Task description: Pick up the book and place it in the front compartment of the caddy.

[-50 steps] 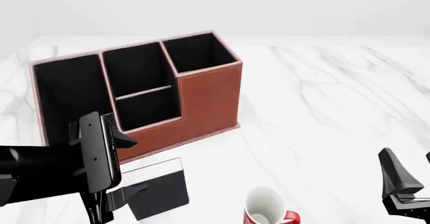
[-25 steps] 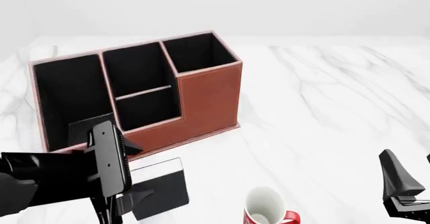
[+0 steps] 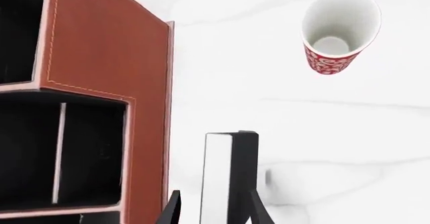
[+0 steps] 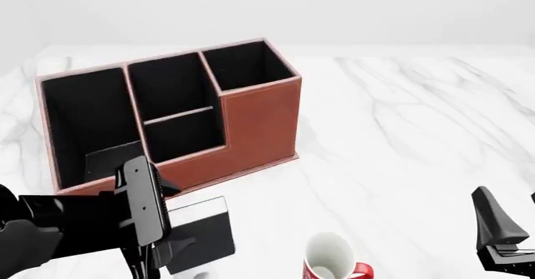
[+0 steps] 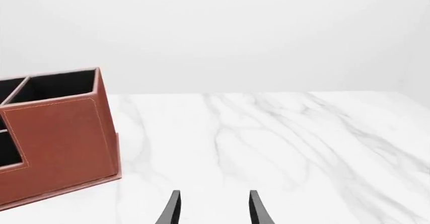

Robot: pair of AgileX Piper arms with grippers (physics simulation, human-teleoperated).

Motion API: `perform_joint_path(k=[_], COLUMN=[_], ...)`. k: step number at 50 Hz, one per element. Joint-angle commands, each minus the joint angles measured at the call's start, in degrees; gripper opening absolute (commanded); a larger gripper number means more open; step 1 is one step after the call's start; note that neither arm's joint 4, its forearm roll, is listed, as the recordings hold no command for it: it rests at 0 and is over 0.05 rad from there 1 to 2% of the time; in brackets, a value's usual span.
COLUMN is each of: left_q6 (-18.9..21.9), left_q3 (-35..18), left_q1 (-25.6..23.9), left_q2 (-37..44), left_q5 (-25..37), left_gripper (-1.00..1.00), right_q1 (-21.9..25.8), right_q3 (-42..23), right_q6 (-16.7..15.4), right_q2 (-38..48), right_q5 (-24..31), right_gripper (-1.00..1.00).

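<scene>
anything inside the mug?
The mug looks empty: bare white wall and bottom in the left wrist view. The front view shows only the upper interior; the bottom is cut off.

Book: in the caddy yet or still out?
Out. The book lies on the table in front of the caddy, between the left gripper's fingers.

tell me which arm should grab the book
Left. Its end effector already straddles the book, one finger on each side, right beside the caddy. The right end effector sits far across the table, past the mug.
</scene>
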Motion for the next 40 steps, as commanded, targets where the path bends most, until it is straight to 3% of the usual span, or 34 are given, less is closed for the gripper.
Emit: perform_joint_path(k=[1, 30, 31, 33, 35, 36, 38, 39, 40], left_q6=[-0.53, -2.43, -2.27, -0.79, 5.24, 11.13, 17.82, 18.79, 16.74], left_q3=[1.60, 3.69, 3.75, 4.21, 4.86, 6.74, 9.72, 9.84, 8.25], left_q1=[-0.03, -0.36, -0.35, -0.69, 2.41, 4.60, 6.86, 6.26, 4.53], left_q2=[0.68, 4.54, 4.50, 3.48, 1.04, 0.49, 0.12, -0.48, -0.67], left_q5=[-2.45, -7.78, -7.86, -8.37, -11.21, -13.49, -15.99, -15.66, -13.82], left_gripper=[1.00, 1.00, -1.00, -1.00, -1.00, -1.00, -1.00, -1.00, -1.00], right_q1=[0.00, 0.00, 0.00, 0.00, 0.00, 0.01, 0.01, 0.00, 0.00], right_q3=[0.01, 0.01, 0.01, 0.01, 0.01, 0.01, 0.01, 0.01, 0.01], right_q6=[-0.12, -0.13, -0.12, -0.11, -0.11, -0.12, -0.12, -0.11, -0.12], right_q2=[-0.22, -0.19, -0.19, -0.19, -0.21, -0.18, -0.18, -0.20, -0.21], right_q5=[0.01, -0.01, -0.01, 0.00, 0.00, -0.01, -0.01, 0.00, 0.00], right_gripper=[1.00, 1.00, 1.00, 1.00, 1.00, 1.00, 1.00, 1.00, 1.00])
